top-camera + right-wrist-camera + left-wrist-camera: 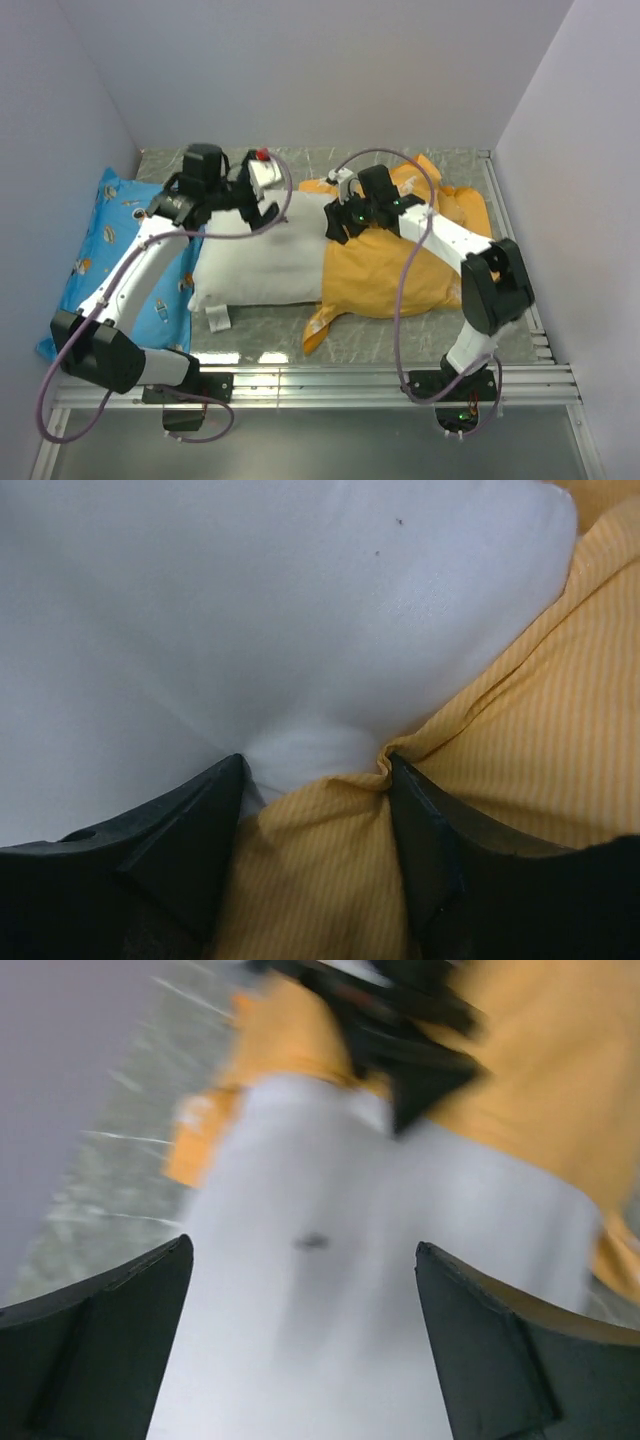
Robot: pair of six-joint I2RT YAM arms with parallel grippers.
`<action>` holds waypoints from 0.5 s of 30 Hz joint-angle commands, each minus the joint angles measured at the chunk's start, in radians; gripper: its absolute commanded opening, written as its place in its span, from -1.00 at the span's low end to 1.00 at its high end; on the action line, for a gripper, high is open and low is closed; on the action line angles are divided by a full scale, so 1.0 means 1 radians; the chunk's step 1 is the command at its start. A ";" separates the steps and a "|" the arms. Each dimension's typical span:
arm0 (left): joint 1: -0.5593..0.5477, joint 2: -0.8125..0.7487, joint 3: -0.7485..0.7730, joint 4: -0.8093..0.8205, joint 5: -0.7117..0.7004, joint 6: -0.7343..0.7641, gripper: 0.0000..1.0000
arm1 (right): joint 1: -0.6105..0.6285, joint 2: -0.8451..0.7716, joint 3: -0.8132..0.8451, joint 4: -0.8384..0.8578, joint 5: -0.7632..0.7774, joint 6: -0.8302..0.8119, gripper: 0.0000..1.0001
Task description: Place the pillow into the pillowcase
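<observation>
The pillow [262,262] lies mid-table with just 1 end inside the pillowcase [395,275] — most of it is outside. The right gripper [315,768] pinches the case's hem; the left gripper [304,1250] hangs wide open — empty above the pillow.

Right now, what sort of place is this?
Probably a robot test cell, not a bedroom: white partition walls box in a table, two arms are bolted to metal rails at its near edge, and a pillow and pillowcase lie on it.

Pillow [262,262] white; pillowcase [385,270] orange (fine stripes); spare pillow [105,235] blue cartoon-print.
</observation>
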 commanded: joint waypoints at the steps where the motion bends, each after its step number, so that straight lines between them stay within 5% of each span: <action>1: 0.057 0.133 0.178 -0.001 0.025 -0.157 0.99 | 0.059 -0.100 -0.170 -0.037 0.008 -0.067 0.28; 9: 0.075 0.545 0.367 -0.209 0.167 0.099 0.99 | 0.081 -0.217 -0.305 0.046 0.045 -0.177 0.18; 13: 0.064 0.725 0.512 -0.612 0.282 0.325 0.99 | 0.081 -0.300 -0.298 0.018 0.082 -0.196 0.34; 14: 0.064 0.745 0.509 -0.674 0.291 0.354 0.95 | 0.079 -0.317 -0.292 0.000 0.085 -0.193 0.39; 15: 0.064 0.758 0.500 -0.679 0.296 0.372 0.67 | 0.081 -0.332 -0.279 -0.015 0.088 -0.185 0.42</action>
